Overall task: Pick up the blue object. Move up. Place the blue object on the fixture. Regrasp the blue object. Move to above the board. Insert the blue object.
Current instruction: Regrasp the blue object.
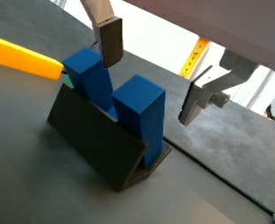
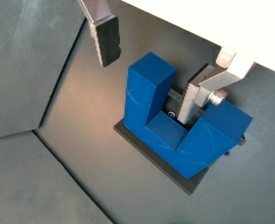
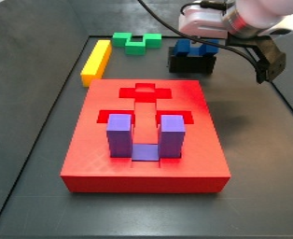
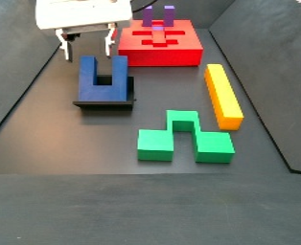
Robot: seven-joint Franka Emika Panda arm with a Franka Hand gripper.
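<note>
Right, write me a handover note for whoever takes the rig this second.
End effector: open, holding nothing, just above the blue object, fingers on either side of one prong.
Blue object: on the fixture, prongs pointing up, leaning on its backplate.
Board: red, with a purple block already seated in it; cross-shaped cutout free.
Also on the table: yellow bar, green block.
Done: pick-up, lift, placing on the fixture.
Left: regrasp, move above the board, insert.
</note>
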